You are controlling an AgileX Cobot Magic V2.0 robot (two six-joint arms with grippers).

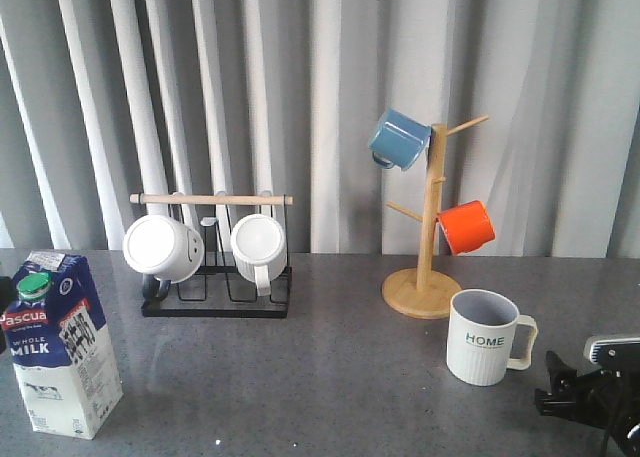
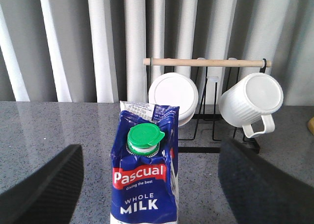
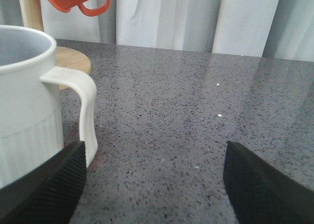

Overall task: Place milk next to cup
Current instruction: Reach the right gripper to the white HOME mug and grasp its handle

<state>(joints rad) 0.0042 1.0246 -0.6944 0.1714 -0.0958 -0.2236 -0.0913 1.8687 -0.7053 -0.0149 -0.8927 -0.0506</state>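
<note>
Milk btwn left fingers, wrist view only.

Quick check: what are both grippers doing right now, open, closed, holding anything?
Left gripper: open, fingers short of the milk carton, not gripping it.
Right gripper: open, empty, beside the HOME mug.

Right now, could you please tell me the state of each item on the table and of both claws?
Milk carton: upright, green cap on, at the table's left, far from the HOME cup.
HOME cup: upright, looks empty, handle toward the right.
Two white mugs: hanging sideways on the black rack.
Blue mug: hung on the wooden tree.
Orange mug: hung lower on it.
Left claw: open, facing the carton.
Right claw: open, holding nothing.
</note>
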